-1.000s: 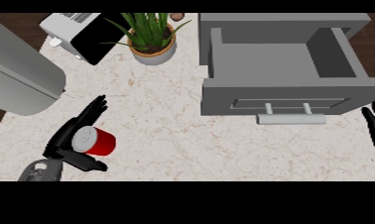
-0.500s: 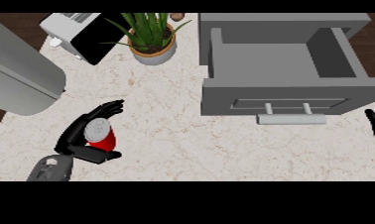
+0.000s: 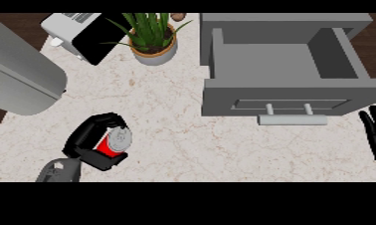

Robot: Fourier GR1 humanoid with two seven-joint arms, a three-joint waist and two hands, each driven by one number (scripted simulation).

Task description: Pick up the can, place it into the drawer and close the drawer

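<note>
1. Along the far left edge a large rounded grey metal appliance [image 3: 22, 77] lies over the pale marbled stone tabletop [image 3: 183, 134]; behind it stands a white toaster [image 3: 70, 32] with a flat black panel [image 3: 103, 40] leaning at its right side.
2. Low on the left, the black left hand [image 3: 89, 142] comes up from its grey forearm [image 3: 58, 171]; its fingers [image 3: 99, 122] are curled round the red cylindrical can with a silver top [image 3: 115, 142], thumb below and fingers arching over the top, so the can sits gripped inside the hand, well apart from the drawer.
3. Toward the back, left of centre, a green spiky plant in a round tan pot [image 3: 152, 42] stands on the tabletop, just beside the cabinet's left wall.
4. Right of centre, the grey open drawer [image 3: 283, 77] is pulled out of its grey cabinet [image 3: 286, 20]; a pale bar handle [image 3: 292, 118] sits on its front.
5. At the right edge the black right hand [image 3: 368, 129] shows only partly; its fingers look straight and grasp nothing.
</note>
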